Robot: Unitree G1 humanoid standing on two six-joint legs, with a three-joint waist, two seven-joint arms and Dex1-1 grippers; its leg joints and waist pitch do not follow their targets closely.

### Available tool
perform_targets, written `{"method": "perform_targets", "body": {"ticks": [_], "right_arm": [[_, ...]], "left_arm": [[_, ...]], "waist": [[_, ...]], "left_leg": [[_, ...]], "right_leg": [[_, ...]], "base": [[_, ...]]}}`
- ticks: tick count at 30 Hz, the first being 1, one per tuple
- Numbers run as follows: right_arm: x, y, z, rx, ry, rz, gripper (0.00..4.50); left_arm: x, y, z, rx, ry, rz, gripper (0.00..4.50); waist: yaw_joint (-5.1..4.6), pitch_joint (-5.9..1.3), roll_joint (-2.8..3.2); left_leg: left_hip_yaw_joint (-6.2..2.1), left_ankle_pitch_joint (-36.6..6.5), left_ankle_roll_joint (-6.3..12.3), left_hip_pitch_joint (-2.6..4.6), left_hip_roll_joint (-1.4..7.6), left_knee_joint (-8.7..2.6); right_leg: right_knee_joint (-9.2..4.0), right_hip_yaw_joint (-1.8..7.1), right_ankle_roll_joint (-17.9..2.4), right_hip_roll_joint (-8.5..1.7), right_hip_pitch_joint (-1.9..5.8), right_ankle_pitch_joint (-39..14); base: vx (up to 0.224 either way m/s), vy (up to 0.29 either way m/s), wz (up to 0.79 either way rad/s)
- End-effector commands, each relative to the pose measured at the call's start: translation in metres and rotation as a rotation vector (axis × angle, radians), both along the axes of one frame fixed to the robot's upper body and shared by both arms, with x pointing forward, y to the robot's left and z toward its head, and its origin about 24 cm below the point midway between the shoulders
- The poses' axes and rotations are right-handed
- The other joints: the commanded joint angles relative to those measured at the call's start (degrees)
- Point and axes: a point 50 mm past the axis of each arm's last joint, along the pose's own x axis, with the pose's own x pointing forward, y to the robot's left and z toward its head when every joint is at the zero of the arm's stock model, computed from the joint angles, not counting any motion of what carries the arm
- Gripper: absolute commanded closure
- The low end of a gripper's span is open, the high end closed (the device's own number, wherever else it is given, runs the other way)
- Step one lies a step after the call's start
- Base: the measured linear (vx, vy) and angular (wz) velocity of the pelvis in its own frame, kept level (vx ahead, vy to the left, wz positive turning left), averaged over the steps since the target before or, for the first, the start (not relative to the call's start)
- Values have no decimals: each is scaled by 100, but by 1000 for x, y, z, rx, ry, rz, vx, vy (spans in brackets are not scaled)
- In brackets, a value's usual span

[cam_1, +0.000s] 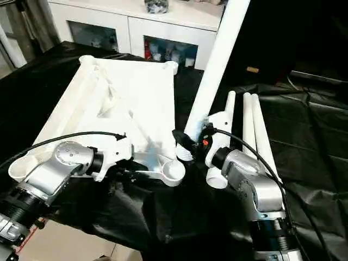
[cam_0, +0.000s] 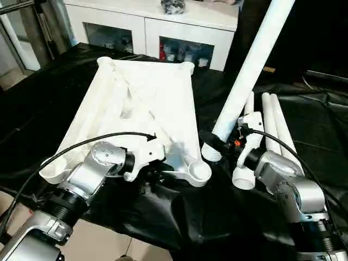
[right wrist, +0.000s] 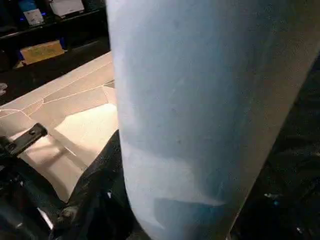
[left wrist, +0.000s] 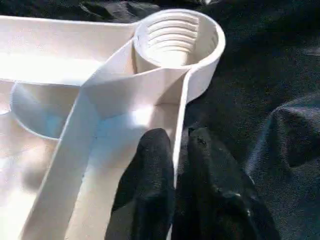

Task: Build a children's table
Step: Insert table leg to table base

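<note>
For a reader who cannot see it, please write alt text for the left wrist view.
The left claw pinches a thin white side wall of the upturned tabletop, one black finger on each side. Just beyond stands a round, threaded corner socket, with black cloth beside it.

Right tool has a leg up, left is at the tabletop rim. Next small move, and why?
Probably shift the long white tube leg sideways until its threaded end is over the near corner socket of the white ribbed plastic tabletop. The right tool holds it tilted just beside that empty socket, while the left tool pinches the rim wall, steadying it.
</note>
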Motion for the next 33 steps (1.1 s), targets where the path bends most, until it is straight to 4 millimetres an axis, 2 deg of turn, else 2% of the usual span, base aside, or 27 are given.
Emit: {"method": "perform_targets", "body": {"ticks": [1, 5, 9, 16, 21, 25, 27, 33], "right_arm": [[-2, 0, 3, -18, -20, 18, 257], [-2, 1, 3, -23, -18, 24, 257], [-2, 2, 2, -29, -19, 33, 257], [-2, 6, 4, -37, -9, 94, 257], [-1, 10, 7, -18, 16, 134, 257], [3, 13, 8, -18, 14, 136, 257], [6, 16, 6, -30, 20, 144, 257], [9, 17, 2, -59, 30, 149, 257]], "left_arm": [[1, 9, -3, 31, 21, 20, 398], [0, 11, -3, 45, 38, -4, 435], [-3, 15, -8, 89, 41, -31, 446], [-6, 18, -13, 158, 53, -41, 450], [6, 9, -10, 120, 51, 102, 450], [11, -1, -8, 86, 52, 138, 450], [12, -6, -8, 87, 53, 157, 450], [13, -11, -9, 87, 58, 186, 450]], "waist": [[22, -393, 86], [16, -401, 105], [-16, -403, 95], [-39, -385, 90], [-29, -366, 68], [-22, -362, 50], [-24, -368, 38], [-11, -387, 21]], "left_leg": [[-7, -644, -97, 66, 100, -379], [-12, -566, -80, 62, 97, -375], [-12, -521, -36, 56, 96, -371], [-7, -728, -70, 71, 109, -383], [8, -813, -68, 85, 108, -382], [-15, -889, -118, 55, 104, -396], [-10, -890, -109, 62, 100, -387], [-4, -605, -2, 43, 97, -368]], "right_leg": [[-350, 182, -1324, -324, 316, 160], [-333, 180, -1363, -322, 321, 321], [-325, 178, -1408, -321, 331, 465], [-356, 185, -1391, -334, 316, 72], [-376, 185, -1416, -331, 304, -127], [-413, 184, -1293, -347, 309, -527], [-422, 188, -1265, -341, 298, -544], [-386, 180, -1350, -336, 305, -128]], "base": [[0, 0, 0], [0, 0, 0], [0, 0, 0], [0, 0, 0], [0, 0, 0], [0, 0, 0], [0, 0, 0], [0, 0, 0]]}}
